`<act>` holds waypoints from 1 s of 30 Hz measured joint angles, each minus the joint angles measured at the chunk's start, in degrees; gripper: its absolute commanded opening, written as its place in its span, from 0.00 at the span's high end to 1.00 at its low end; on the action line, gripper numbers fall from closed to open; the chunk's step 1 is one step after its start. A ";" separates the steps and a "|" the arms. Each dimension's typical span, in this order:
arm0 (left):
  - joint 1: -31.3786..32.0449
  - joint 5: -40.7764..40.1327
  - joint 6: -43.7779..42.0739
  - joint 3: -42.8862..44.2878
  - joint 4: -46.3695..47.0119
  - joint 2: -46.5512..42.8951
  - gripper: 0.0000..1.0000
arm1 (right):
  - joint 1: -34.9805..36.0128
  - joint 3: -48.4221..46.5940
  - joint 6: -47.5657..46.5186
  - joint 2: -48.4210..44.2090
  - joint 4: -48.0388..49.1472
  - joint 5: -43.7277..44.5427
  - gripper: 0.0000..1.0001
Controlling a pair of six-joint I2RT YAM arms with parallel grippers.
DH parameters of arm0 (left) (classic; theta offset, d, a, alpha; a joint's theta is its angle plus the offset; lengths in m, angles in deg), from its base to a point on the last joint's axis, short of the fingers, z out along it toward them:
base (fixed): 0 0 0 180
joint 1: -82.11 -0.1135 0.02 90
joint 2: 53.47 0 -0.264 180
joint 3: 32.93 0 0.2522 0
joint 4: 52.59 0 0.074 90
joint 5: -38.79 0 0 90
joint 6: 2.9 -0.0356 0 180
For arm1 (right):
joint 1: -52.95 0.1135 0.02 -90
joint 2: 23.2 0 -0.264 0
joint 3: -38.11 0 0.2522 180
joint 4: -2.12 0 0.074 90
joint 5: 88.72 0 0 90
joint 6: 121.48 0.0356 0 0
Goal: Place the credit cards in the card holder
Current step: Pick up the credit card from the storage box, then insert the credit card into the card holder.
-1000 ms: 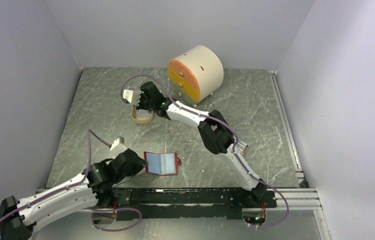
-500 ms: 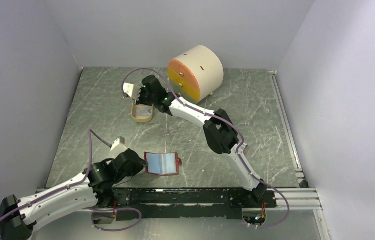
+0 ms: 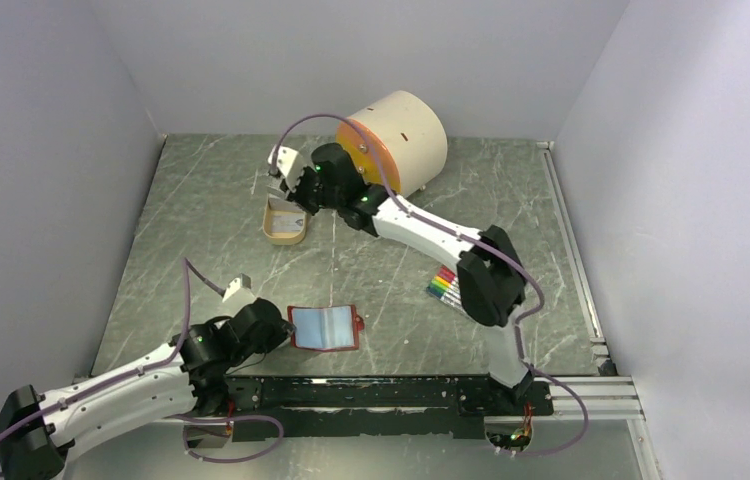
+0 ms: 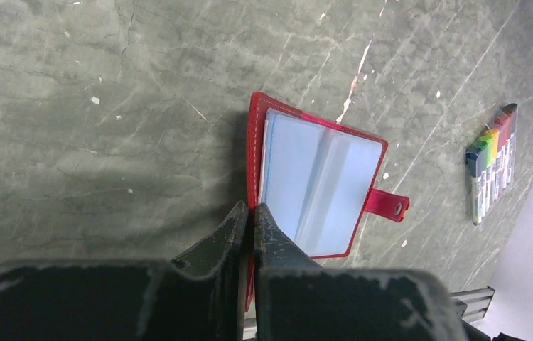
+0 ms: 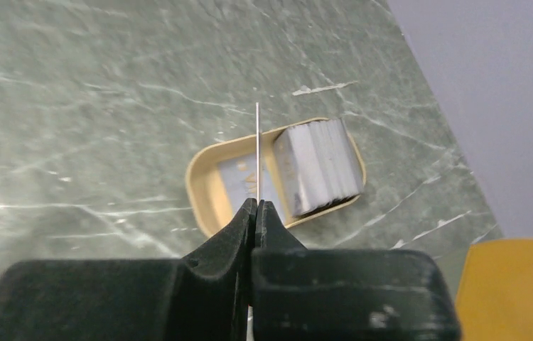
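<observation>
The card holder (image 3: 324, 327) lies open near the front of the table, red outside with pale blue pockets (image 4: 320, 186) facing up. My left gripper (image 4: 250, 210) is shut on its left edge. Further back, a stack of silver-grey credit cards (image 5: 317, 165) leans in a tan oval tray (image 5: 203, 186). Above that tray my right gripper (image 5: 255, 204) is shut on one thin card (image 5: 257, 142), seen edge-on and sticking straight out of the jaws. In the top view the right gripper (image 3: 299, 203) hovers at the tray's (image 3: 269, 232) back right end.
A round cream cabinet with orange and yellow drawer fronts (image 3: 396, 140) stands at the back, just behind the right arm. A bundle of rainbow-coloured markers (image 3: 441, 283) lies right of centre, also visible in the left wrist view (image 4: 491, 160). Walls enclose the table on three sides.
The right gripper closed on a card in the tray and rose with it. The right arm swung away, uncovering the markers. The left arm has not moved.
</observation>
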 measured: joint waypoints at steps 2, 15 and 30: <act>0.00 0.00 0.22 0.00 0.00 0.11 0.91 | -0.02 4.22 4.90 -3.93 1.86 -1.01 1.00; 0.00 0.04 0.90 -1.84 3.45 5.79 0.91 | 0.09 44.85 47.17 -31.41 13.44 -2.80 1.00; 0.00 0.28 0.85 -1.84 7.08 8.81 0.91 | 4.17 75.21 78.79 -41.83 30.58 -1.84 1.00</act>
